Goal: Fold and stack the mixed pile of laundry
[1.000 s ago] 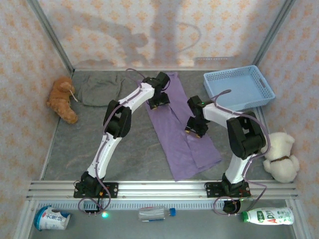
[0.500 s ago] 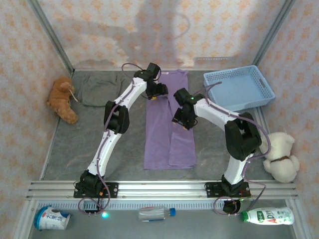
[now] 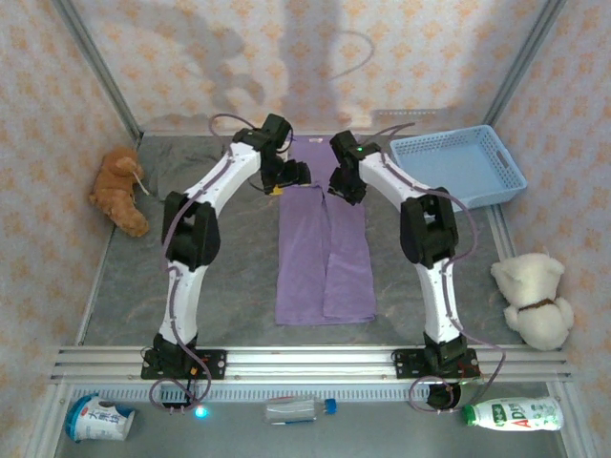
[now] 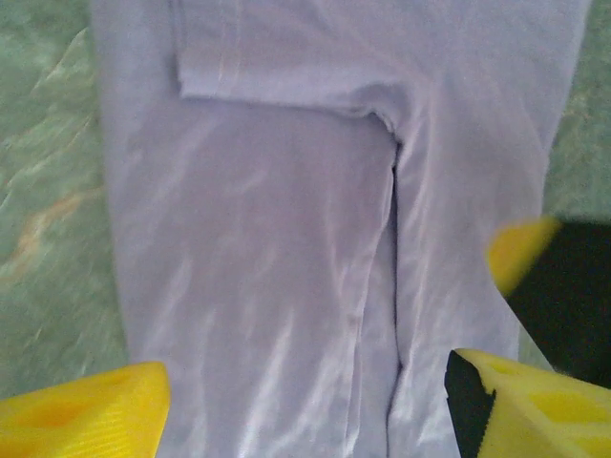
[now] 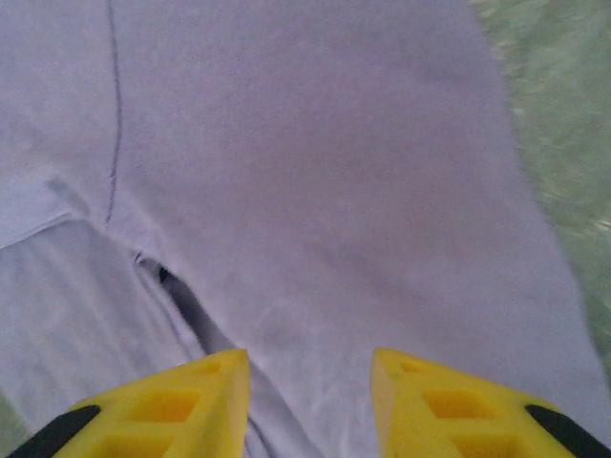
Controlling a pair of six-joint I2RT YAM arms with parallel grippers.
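The lavender shirt [image 3: 323, 258] lies flat as a long narrow strip down the middle of the table, both sides folded in so they meet along a seam [image 4: 393, 239]. My left gripper [image 3: 286, 177] hovers open over the strip's far left part, its yellow fingers [image 4: 86, 415] wide apart above the cloth [image 4: 267, 267]. My right gripper [image 3: 346, 187] is open over the far right part, with nothing but cloth [image 5: 325, 191] under its fingers [image 5: 153, 405]. The grey-brown piece [image 3: 179, 164] lies folded at the back left.
A light blue basket [image 3: 458, 168] stands at the back right. There is an orange plush [image 3: 119, 191] by the left wall and a cream plush [image 3: 531, 301] at the right. Bottles [image 3: 304, 408] lie in front of the rail.
Both arms have swung to the far end of the shirt. The shirt, lying slantwise a second ago, is now a straight strip.
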